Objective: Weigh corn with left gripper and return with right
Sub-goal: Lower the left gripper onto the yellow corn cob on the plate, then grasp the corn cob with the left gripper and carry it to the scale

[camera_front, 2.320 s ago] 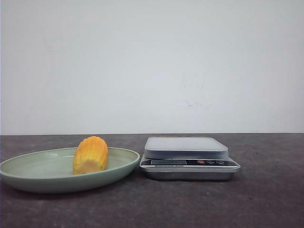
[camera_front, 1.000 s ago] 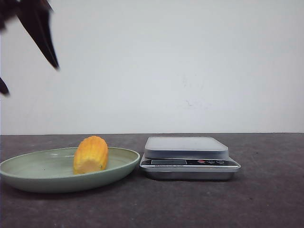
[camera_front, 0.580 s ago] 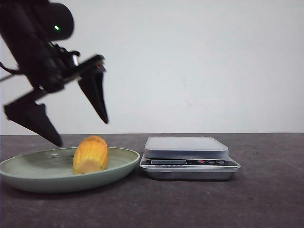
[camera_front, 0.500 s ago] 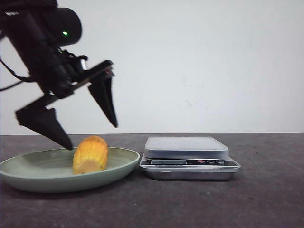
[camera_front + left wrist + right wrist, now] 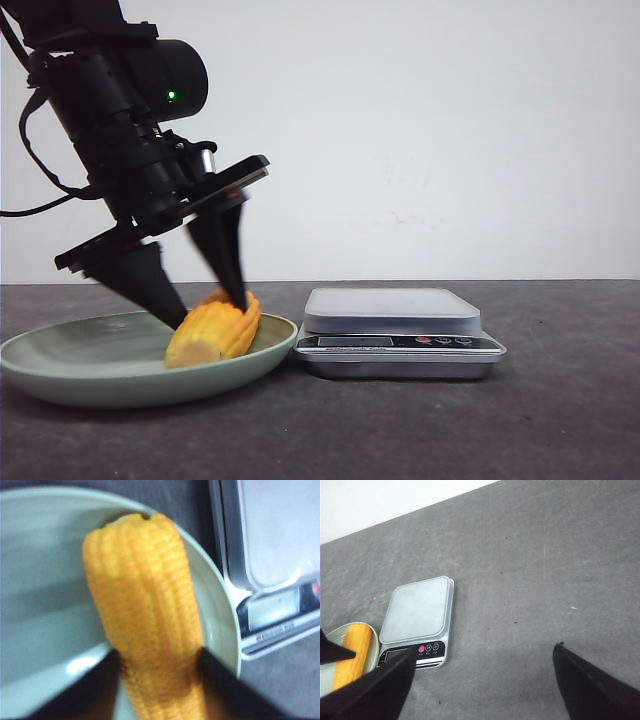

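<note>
The corn point(image 5: 212, 334), a yellow-orange cob, lies tilted on the right side of a pale green plate point(image 5: 60, 385). My left gripper point(image 5: 210, 312) has come down over it, and its black fingers press on both sides of the cob, which still rests in the plate. The left wrist view shows the cob point(image 5: 145, 605) filling the gap of the left gripper point(image 5: 160, 660), with both fingers touching it. My right gripper point(image 5: 485, 650) is open and empty, high above the bare table to the right of the scale. It is out of the front view.
A silver digital kitchen scale point(image 5: 392, 310) with a pale platform stands just right of the plate, nearly touching its rim. It also shows in the left wrist view point(image 5: 280, 530) and the right wrist view point(image 5: 417, 610). A white wall closes the back of the dark grey table.
My left arm came in from the upper left, dropped onto the plate and closed its fingers round the corn. The cob has shifted right and tilted.
</note>
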